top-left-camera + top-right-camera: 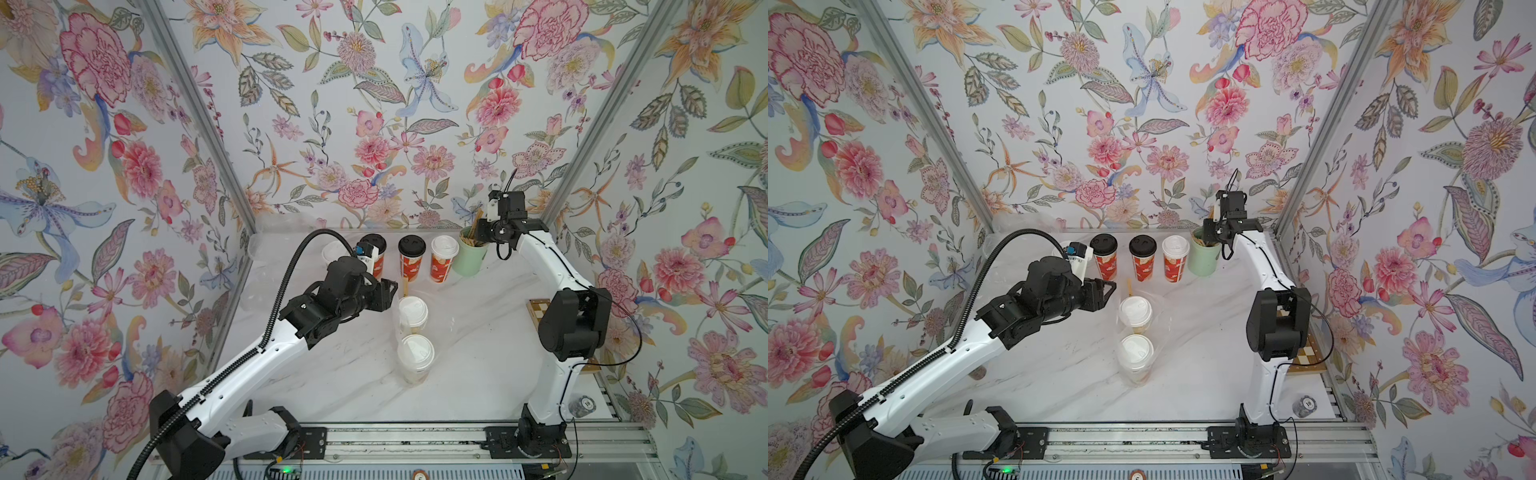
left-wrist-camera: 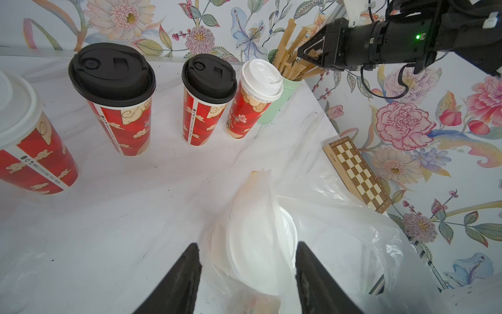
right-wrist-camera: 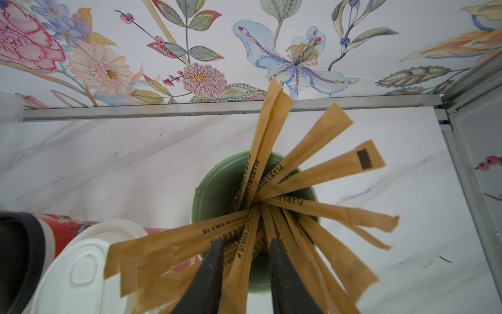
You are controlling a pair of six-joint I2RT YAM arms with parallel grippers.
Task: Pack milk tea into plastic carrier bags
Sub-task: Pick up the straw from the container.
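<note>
The left end effector (image 2: 247, 246) hovers released at the two-cup carrier bag (image 2: 339, 212), while beyond it the right end effector (image 3: 245, 242), also released, straddles a straw (image 3: 237, 271), likely to add.

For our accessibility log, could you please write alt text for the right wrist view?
An open pincer hangs over a green cup of brown paper-wrapped straws, one straw between its fingers. A white-lidded red cup stands beside it on the table.

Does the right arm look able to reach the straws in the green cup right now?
Probably yes: the right gripper hangs just above the green cup, jaws open around one wrapped straw, with nothing blocking it.
</note>
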